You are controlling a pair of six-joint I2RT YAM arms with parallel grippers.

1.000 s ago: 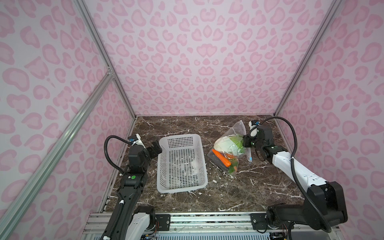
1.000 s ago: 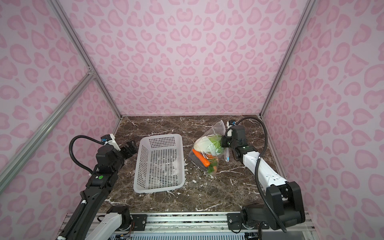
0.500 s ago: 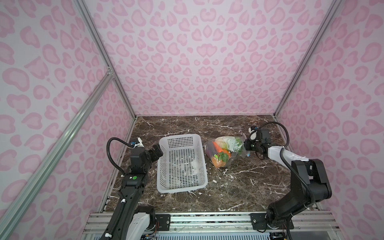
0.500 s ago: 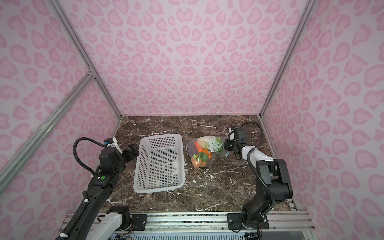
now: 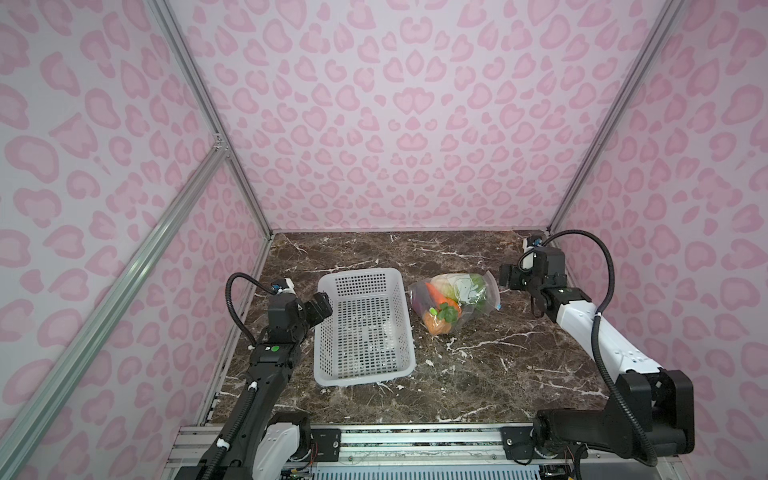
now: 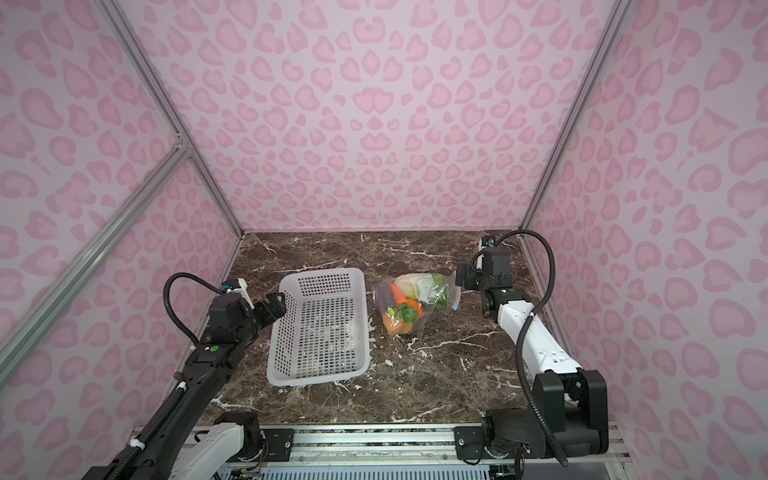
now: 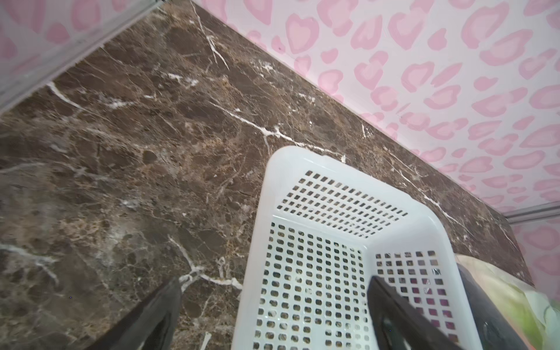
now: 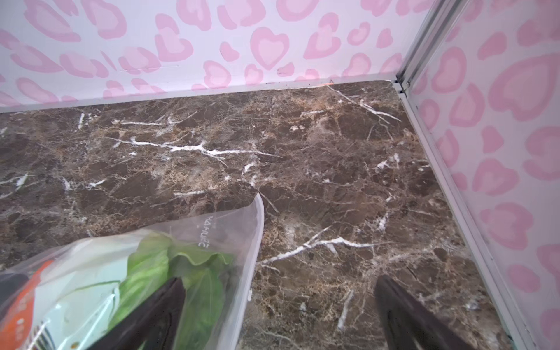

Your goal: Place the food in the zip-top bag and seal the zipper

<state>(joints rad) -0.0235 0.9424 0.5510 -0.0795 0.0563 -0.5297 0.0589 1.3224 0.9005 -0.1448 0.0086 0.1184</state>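
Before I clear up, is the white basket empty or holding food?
Empty: the basket shows only bare perforated floor; the food lies inside the bag.

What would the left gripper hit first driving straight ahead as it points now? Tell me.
Probably the white perforated plastic basket: its long rim sits right between the open fingers of the left gripper, though clearance above it is unclear.

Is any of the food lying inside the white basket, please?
No, the white basket shows only its bare perforated floor; the food sits in the zip-top bag beside it.
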